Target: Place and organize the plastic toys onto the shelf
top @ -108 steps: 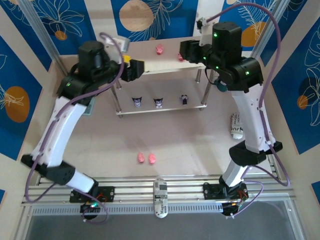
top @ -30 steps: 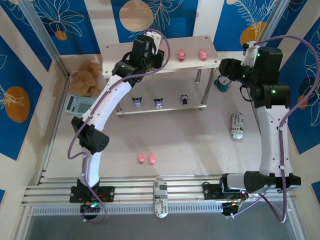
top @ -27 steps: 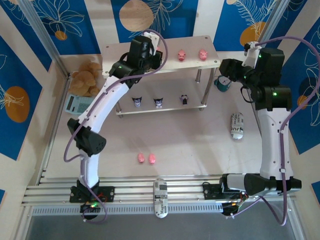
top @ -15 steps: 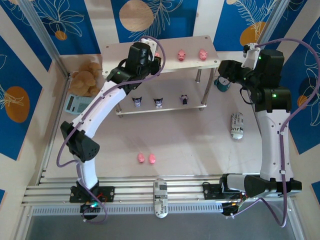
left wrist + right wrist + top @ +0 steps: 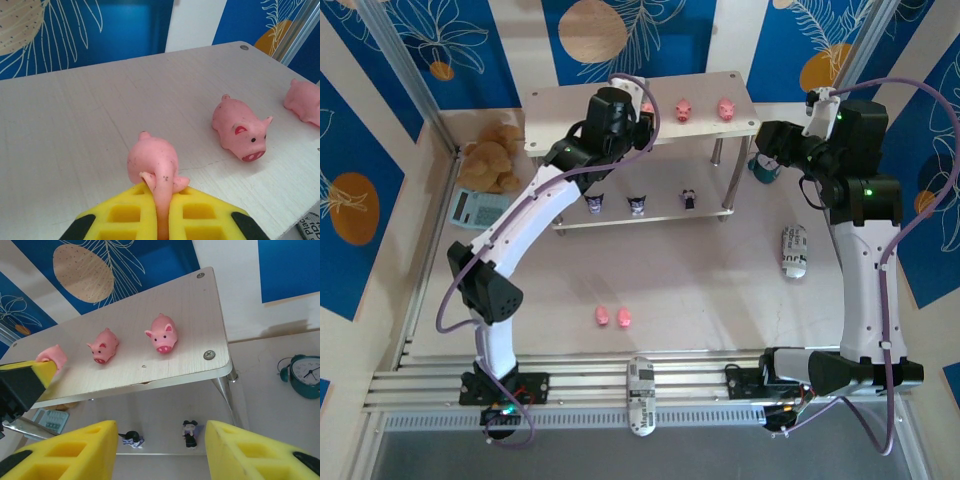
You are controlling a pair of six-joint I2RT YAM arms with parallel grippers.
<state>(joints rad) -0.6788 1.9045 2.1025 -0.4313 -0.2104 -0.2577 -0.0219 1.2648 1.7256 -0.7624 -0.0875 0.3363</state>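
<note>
My left gripper [image 5: 161, 220], its yellow fingers pinched shut on the head of a small pink plastic pig [image 5: 152, 162], holds it at the top board of the two-tier pale wood-grain shelf [image 5: 75, 125]; I cannot tell whether it touches. To the right, a second pink pig [image 5: 239, 125] and a third pink pig [image 5: 305, 102] stand on that board. Three dark white-faced figurines [image 5: 637, 203] line the lower tier. My right gripper [image 5: 162, 450] hangs half open, empty, near the shelf's right end.
</note>
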